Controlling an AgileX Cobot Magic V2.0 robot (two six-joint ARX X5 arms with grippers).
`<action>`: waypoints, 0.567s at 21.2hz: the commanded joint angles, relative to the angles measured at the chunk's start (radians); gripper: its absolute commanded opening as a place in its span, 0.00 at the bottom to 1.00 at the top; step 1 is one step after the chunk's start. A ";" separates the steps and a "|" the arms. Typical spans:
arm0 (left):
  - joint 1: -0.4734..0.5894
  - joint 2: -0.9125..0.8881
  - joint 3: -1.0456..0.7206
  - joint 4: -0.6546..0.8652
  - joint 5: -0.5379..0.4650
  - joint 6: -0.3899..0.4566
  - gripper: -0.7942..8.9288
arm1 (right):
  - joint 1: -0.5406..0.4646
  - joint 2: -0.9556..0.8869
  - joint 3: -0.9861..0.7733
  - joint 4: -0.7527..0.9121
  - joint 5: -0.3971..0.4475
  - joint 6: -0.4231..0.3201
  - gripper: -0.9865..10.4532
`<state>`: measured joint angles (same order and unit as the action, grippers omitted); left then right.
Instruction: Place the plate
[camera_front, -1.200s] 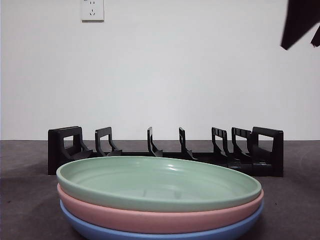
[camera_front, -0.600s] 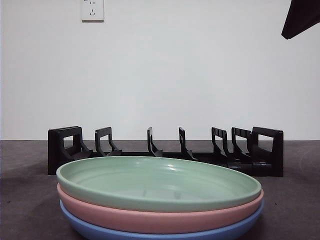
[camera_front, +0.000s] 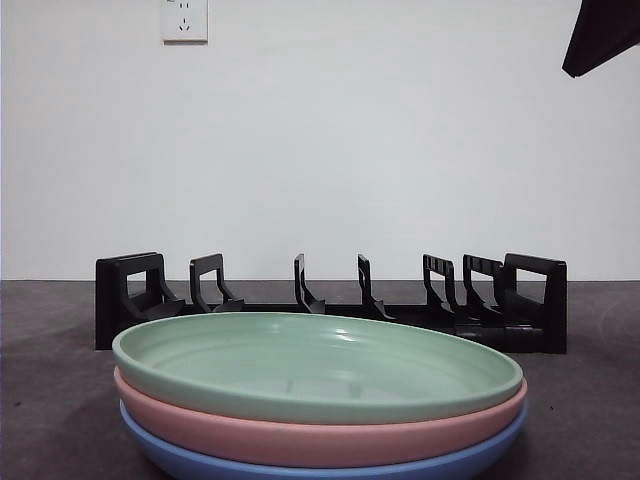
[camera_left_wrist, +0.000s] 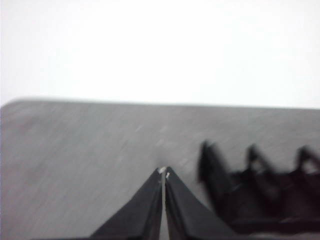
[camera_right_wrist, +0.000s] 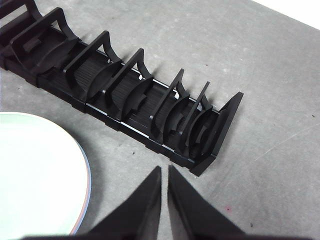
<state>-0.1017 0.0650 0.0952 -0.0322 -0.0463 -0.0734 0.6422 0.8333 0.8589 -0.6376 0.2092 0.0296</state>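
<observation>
So our right hand (camera_right_wrist: 164, 172), closed and empty, has lifted slightly above the black slotted plastic rack (camera_front: 330, 300). Green plate (camera_front: 318, 365) sits untouched atop near pink-and-blue stack; no grasp begun. Left hand (camera_left_wrist: 164, 172) closed, idle.

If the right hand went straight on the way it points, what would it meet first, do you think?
Probably the end wall of the rack, just ahead of the right hand; depth is unclear, so it might meet the table first.

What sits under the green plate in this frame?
The green plate rests on a pink plate, which rests on a blue plate. Only their rims show; their insides are covered.
</observation>
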 joint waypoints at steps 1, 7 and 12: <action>0.043 -0.049 -0.054 0.018 0.005 -0.018 0.09 | 0.009 0.005 0.006 0.013 0.001 -0.004 0.10; 0.089 -0.062 -0.082 -0.022 0.006 -0.020 0.09 | 0.009 0.005 0.006 0.013 0.001 -0.004 0.10; 0.089 -0.061 -0.082 -0.021 0.006 -0.020 0.09 | 0.009 0.005 0.006 0.013 0.001 -0.004 0.10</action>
<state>-0.0147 0.0036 0.0322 -0.0635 -0.0452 -0.0906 0.6422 0.8333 0.8589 -0.6365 0.2092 0.0296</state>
